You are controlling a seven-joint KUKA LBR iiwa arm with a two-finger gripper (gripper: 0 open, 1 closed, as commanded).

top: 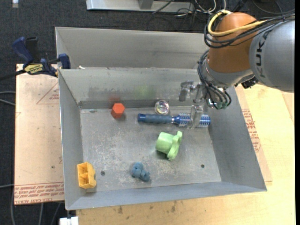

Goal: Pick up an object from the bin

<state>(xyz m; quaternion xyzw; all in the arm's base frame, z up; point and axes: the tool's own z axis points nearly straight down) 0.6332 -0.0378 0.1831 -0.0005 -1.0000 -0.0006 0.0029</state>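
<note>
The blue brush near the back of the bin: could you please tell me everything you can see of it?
The blue plastic brush lies flat on the floor of the grey metal bin, near the back wall, with its handle toward the view's left. The dark blue handle ends in white and blue bristles at the right, beneath the gripper. A shiny clear ball sits close behind the handle; contact is unclear.

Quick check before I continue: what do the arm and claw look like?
The arm is a thick, rounded silver-grey link with dark lettering on its side. Its wrist wears a smooth orange dome cover, with yellow and black cables looped over it. The claw is small, with clear plastic fingers.
</note>
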